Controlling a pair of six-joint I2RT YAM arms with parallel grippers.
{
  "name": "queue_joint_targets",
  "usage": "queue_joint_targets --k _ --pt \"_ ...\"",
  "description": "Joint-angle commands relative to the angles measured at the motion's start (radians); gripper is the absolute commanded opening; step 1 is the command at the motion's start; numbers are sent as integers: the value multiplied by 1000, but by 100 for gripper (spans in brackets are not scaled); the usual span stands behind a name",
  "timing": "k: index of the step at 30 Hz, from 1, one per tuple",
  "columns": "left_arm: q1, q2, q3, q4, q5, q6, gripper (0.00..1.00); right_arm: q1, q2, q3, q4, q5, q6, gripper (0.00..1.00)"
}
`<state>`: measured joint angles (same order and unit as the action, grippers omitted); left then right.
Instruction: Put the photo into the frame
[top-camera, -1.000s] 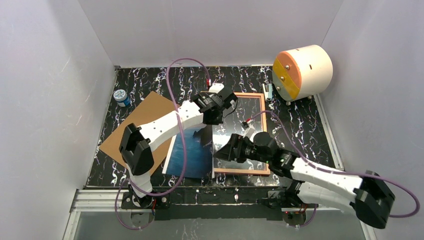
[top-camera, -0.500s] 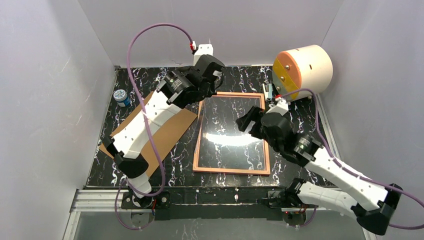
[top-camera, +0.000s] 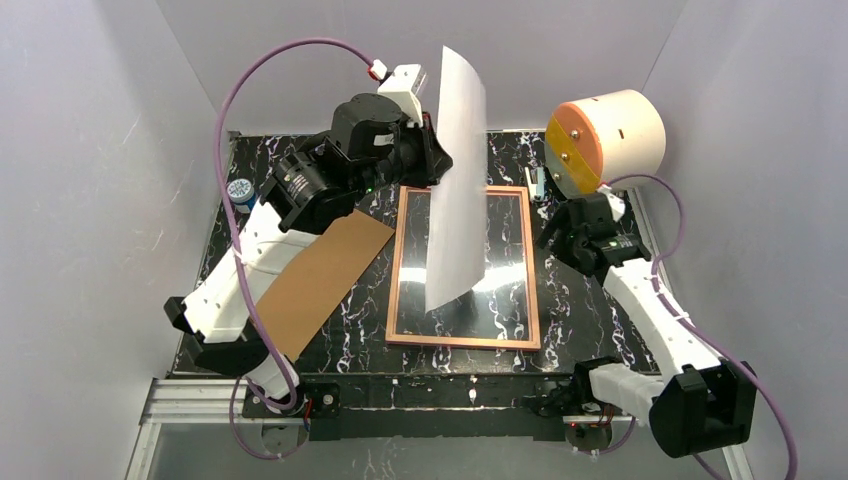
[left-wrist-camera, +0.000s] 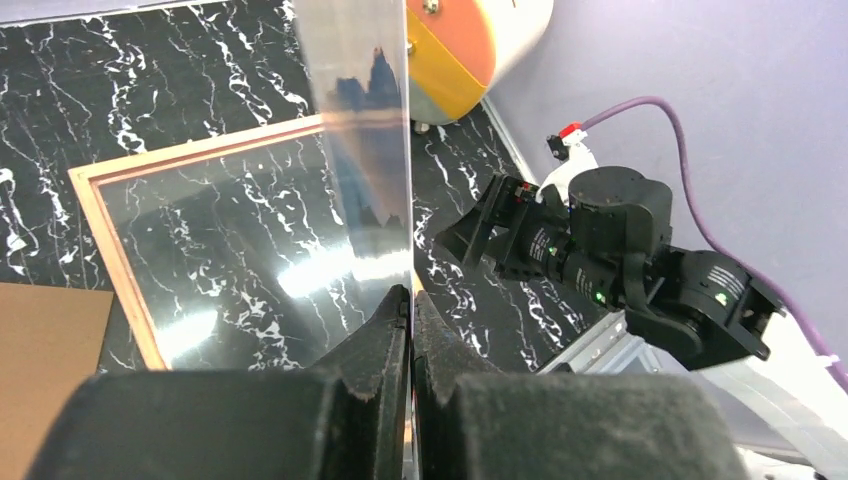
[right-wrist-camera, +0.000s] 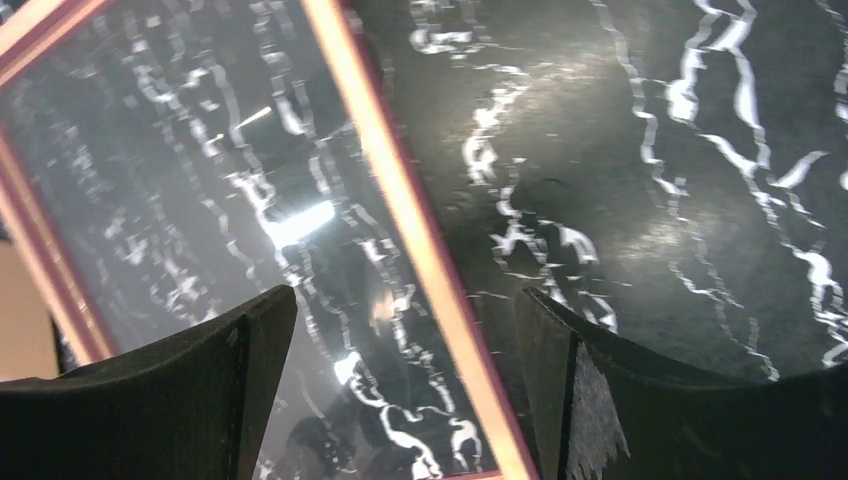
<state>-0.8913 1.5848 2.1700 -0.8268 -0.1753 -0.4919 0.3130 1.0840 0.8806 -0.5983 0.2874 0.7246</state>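
The photo (top-camera: 458, 180) stands almost on edge in the air above the frame, its white back toward the top camera. My left gripper (top-camera: 430, 150) is shut on its left edge. In the left wrist view the photo's (left-wrist-camera: 365, 130) glossy side runs up from my closed left gripper (left-wrist-camera: 411, 300). The frame (top-camera: 394, 270) lies flat on the table, and its glass reflects the light. My right gripper (top-camera: 560, 235) is open beside the frame's right rail. In the right wrist view that gripper (right-wrist-camera: 405, 330) hovers over the frame's rail (right-wrist-camera: 400, 200) with nothing between its fingers.
A brown backing board (top-camera: 315, 280) lies left of the frame, under the left arm. A white cylinder with an orange face (top-camera: 605, 143) stands at the back right. A small blue-lidded jar (top-camera: 242, 194) sits at the back left. White walls close in the table.
The left arm has risen and now holds the photo upright over the frame. The right arm has drawn back from over the frame to its right side.
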Motion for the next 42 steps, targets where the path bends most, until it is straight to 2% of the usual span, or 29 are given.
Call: queue_joint_targets --k 1,3,5,9,15,23,30,42 --pt "12 -22 -60 35 -2 -78 0 -148 -11 -46 -6 -96 -71 87" --pt "63 11 -114 4 2 -116 0 -188 -10 -78 -3 -94 -79 87" --pt "166 24 -225 24 119 -153 0 -214 -18 -103 5 -101 -78 87" --pt "317 15 -460 190 373 -187 0 -230 -39 -137 7 -112 -68 86" --pt "434 52 -631 299 558 -188 0 -235 -52 -164 7 -120 -56 86" --pt "468 89 -789 427 620 -205 0 -236 -36 -186 26 -137 -50 86" --pt "468 166 -793 496 674 -190 0 -236 -27 -214 42 -149 -47 85" --pt "463 221 -912 731 749 -307 1 -238 -20 -255 94 -199 -33 82"
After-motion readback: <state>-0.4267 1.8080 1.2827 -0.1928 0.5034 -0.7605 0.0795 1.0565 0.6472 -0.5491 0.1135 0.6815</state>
